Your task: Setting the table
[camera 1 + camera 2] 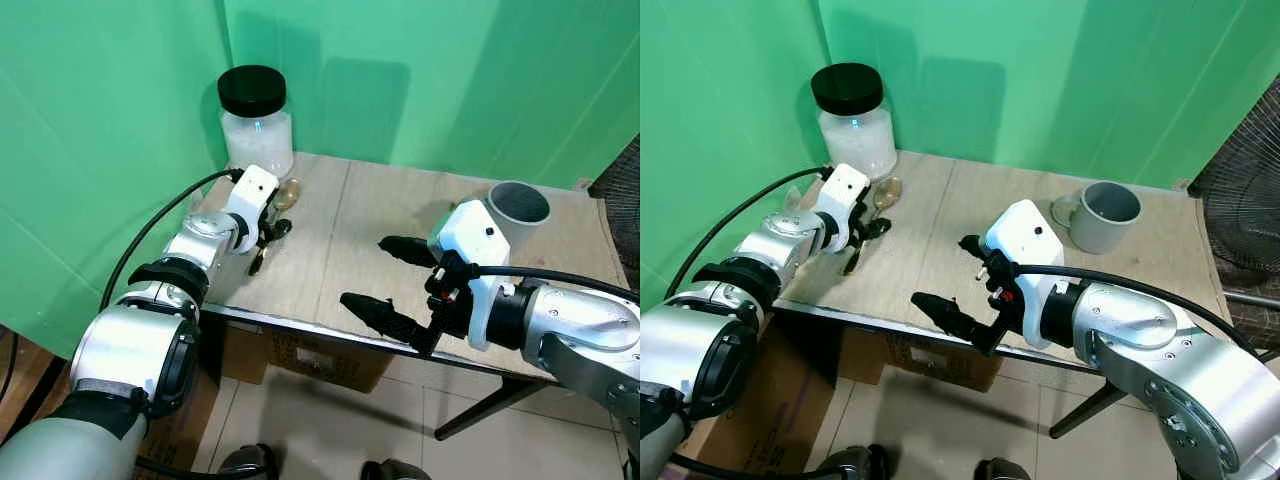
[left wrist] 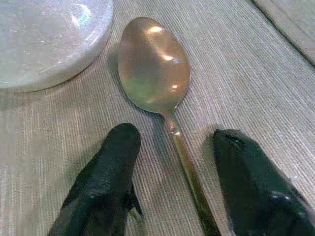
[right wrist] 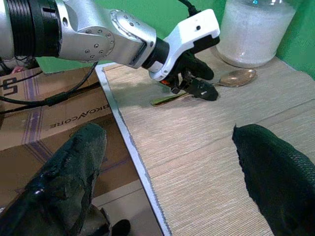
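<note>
Left wrist view has the left hand [image 2: 172, 172] spread narrowly astride the gold spoon [image 2: 155, 64], fingers clear of its handle; spoon flat on the table [image 1: 330, 250] beside the jar [image 1: 256, 125]; right hand [image 1: 390, 280] gapes wide near the grey mug [image 1: 1102, 215].

Bright, even light throughout, soft shadows on the green backdrop [image 1: 400, 80], glare spots on the spoon [image 2: 153, 64].
</note>
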`<state>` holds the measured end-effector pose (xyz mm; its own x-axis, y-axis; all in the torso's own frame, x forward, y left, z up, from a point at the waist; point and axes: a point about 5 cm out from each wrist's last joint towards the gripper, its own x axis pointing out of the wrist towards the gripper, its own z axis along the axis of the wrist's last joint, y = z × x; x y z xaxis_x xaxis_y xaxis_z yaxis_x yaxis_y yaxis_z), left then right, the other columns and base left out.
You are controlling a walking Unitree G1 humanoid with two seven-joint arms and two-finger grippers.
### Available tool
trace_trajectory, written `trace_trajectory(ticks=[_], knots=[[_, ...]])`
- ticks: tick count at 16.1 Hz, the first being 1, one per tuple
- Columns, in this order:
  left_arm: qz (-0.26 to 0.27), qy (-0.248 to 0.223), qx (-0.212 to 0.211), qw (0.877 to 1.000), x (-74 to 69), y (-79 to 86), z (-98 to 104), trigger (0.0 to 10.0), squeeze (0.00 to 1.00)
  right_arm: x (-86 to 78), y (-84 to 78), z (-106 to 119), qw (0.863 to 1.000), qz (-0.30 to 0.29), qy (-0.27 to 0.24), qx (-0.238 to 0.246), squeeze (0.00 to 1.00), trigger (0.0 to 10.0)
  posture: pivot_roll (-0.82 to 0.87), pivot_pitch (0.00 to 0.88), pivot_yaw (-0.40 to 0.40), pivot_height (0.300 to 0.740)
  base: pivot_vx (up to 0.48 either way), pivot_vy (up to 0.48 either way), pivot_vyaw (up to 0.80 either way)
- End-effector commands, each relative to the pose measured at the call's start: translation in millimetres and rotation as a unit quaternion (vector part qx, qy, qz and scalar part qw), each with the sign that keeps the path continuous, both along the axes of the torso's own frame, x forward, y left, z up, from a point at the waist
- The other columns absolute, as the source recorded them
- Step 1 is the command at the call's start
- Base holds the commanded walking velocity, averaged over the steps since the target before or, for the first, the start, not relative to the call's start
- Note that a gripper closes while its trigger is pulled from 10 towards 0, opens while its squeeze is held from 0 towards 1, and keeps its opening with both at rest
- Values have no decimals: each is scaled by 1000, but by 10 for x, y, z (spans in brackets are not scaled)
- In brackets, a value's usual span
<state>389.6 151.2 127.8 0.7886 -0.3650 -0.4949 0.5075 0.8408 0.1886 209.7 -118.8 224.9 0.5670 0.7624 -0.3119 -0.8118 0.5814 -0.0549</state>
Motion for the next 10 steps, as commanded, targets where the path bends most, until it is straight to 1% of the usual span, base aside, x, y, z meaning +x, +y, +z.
trace_trajectory(ticks=[1, 2, 4, 6, 8, 10], knots=[[17, 51, 17, 998, -100, 113, -200, 0, 0, -38, 17, 24, 1000, 10, -6, -4, 0, 10000, -92, 138, 3, 740, 0, 0, 0], [16, 63, 16, 998, -117, 123, -228, 0, 0, -38, 15, 25, 1000, 12, -5, -6, 0, 10000, -92, 138, 2, 740, 0, 0, 0], [24, 72, 3, 997, -127, 125, -243, 0, 0, -44, 6, 26, 1000, 19, -3, -10, 0, 10000, -91, 138, 3, 740, 0, 0, 0], [24, 70, -1, 997, -122, 117, -233, 0, 0, -66, -7, 30, 999, 32, 1, -15, 0, 10000, -91, 138, 3, 740, 0, 0, 0], [21, 65, 0, 998, -110, 112, -210, 0, 0, -117, -18, 34, 998, 60, 8, -21, 0, 10000, -90, 136, 5, 740, 0, 0, 0], [20, 61, 2, 998, -100, 116, -190, 0, 0, -132, -33, 33, 998, 65, 8, -25, 0, 10000, -90, 134, 9, 740, 0, 0, 0]])
